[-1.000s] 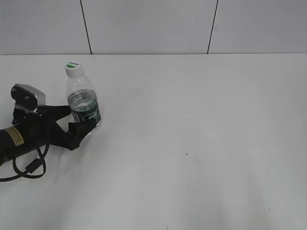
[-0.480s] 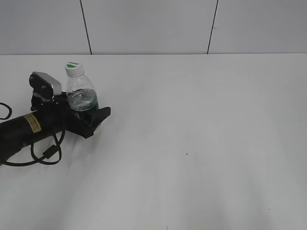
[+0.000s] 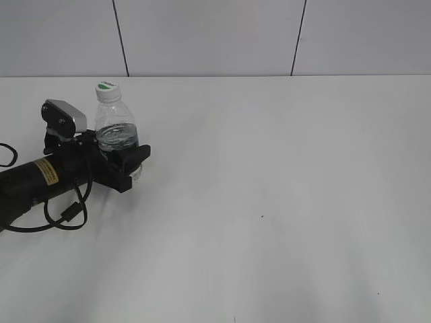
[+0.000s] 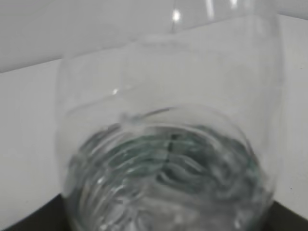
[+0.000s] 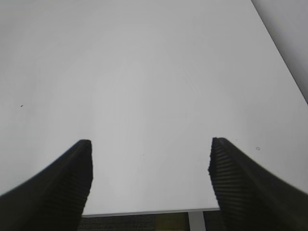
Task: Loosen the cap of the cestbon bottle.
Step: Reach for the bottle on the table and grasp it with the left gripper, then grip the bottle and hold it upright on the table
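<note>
The cestbon bottle (image 3: 116, 138) was stood upright, long axis vertical, near the desk's (image 3: 269, 202) far left corner. The left gripper (image 3: 124, 165) straddled its ribbed clear body; the jaws gripped it. The white cap (image 3: 106, 91) was left exposed above. The right gripper (image 5: 149, 173) was held open over bare desk.

The left arm (image 3: 40, 178) lies low, reaching rightward — its gripper (image 3: 124, 161) hugs something. The right gripper (image 5: 150, 180) hangs with jaws spread wide — nothing between them.
</note>
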Motion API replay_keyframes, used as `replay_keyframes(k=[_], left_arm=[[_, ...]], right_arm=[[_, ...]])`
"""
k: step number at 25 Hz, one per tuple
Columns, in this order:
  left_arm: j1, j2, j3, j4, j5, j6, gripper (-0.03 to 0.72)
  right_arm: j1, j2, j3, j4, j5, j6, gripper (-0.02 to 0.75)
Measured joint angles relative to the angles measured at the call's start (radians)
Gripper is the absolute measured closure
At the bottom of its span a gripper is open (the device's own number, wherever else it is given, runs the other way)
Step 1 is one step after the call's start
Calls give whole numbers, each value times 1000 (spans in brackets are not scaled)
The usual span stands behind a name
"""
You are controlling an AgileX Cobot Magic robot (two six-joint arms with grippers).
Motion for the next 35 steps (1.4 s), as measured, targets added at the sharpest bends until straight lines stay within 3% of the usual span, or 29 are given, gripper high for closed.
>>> replay_keyframes(k=[7,12,17,20,25,31,35], left_arm=[[0,0,-2,22,0,0,281],[-1,-26,-2,194,24,-35,282],[-22,-59,-3,261,32,-74,282],[-71,-72,-9,292,34,-85,282],[-213,-82,-43,311,35,-113,282],[-337,-79,-110,244,31,-116,282],[-364,-39,-133,169,27,-117,282]], right_arm=[[0,0,0,0,0,0,164],[0,0,0,0,0,0,164],[0,0,0,0,0,0,164],[0,0,0,0,0,0,164],[0,0,0,0,0,0,164],[0,0,0,0,1,0,164],[0,0,0,0,0,0,164]])
